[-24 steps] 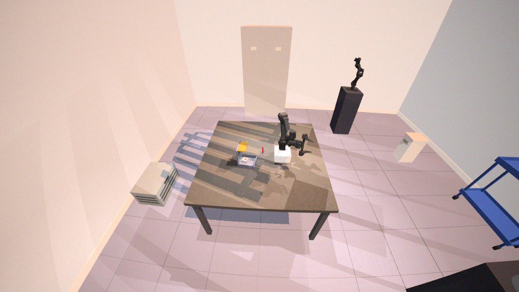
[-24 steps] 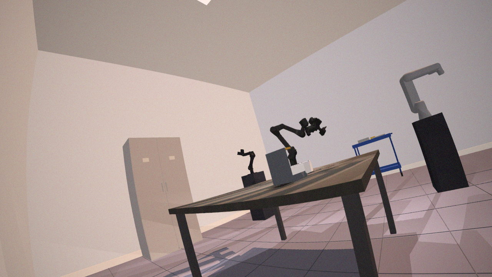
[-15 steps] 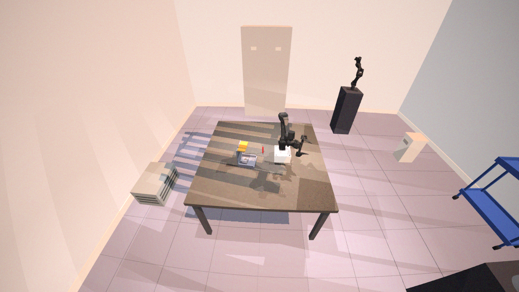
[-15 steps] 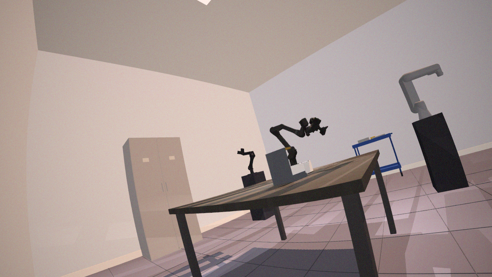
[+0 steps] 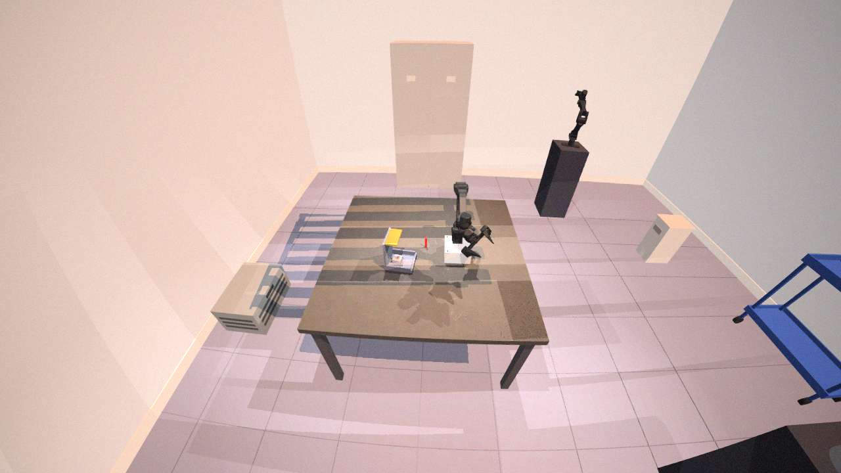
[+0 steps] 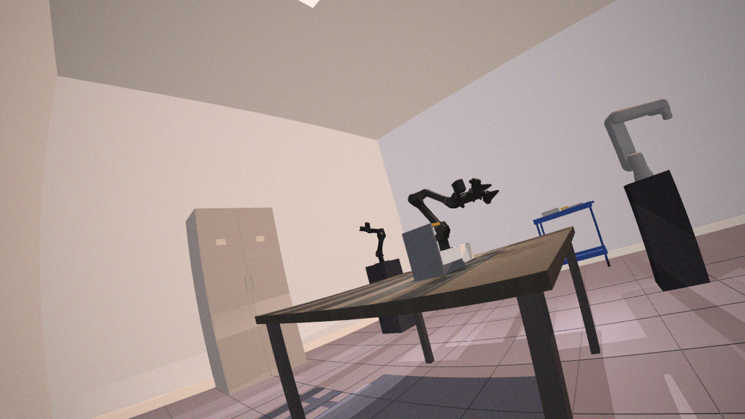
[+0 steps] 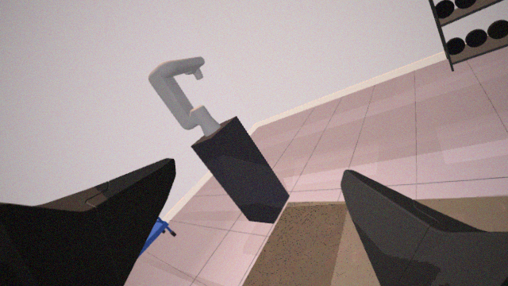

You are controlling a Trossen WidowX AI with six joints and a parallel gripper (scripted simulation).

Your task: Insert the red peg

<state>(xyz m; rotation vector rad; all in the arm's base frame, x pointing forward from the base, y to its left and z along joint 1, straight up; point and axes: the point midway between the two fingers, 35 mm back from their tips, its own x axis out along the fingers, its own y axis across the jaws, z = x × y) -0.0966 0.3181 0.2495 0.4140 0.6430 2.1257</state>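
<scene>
The red peg [image 5: 426,242] stands upright on the table [image 5: 364,311] [image 6: 500,281], between the box and the arm's base. The grey box [image 5: 400,270] [image 6: 421,252] is left of the peg in the top view. Its flat yellow roof [image 5: 393,236] [image 6: 436,224] sticks out from the tall back wall, and the pale block [image 5: 397,259] shows low inside. The hole is too small to make out. My gripper [image 5: 487,248] [image 6: 495,188] [image 7: 259,171] is open and empty, high above the table on the side away from the box. The peg is not visible in the wrist view.
A white block [image 5: 451,259] stands at the arm's base, right of the peg in the top view. The wrist view looks over the table's edge towards a grey arm [image 7: 168,91] on a black pedestal [image 7: 242,171]. A blue cart [image 5: 794,335] [image 6: 567,210] stands away from the table.
</scene>
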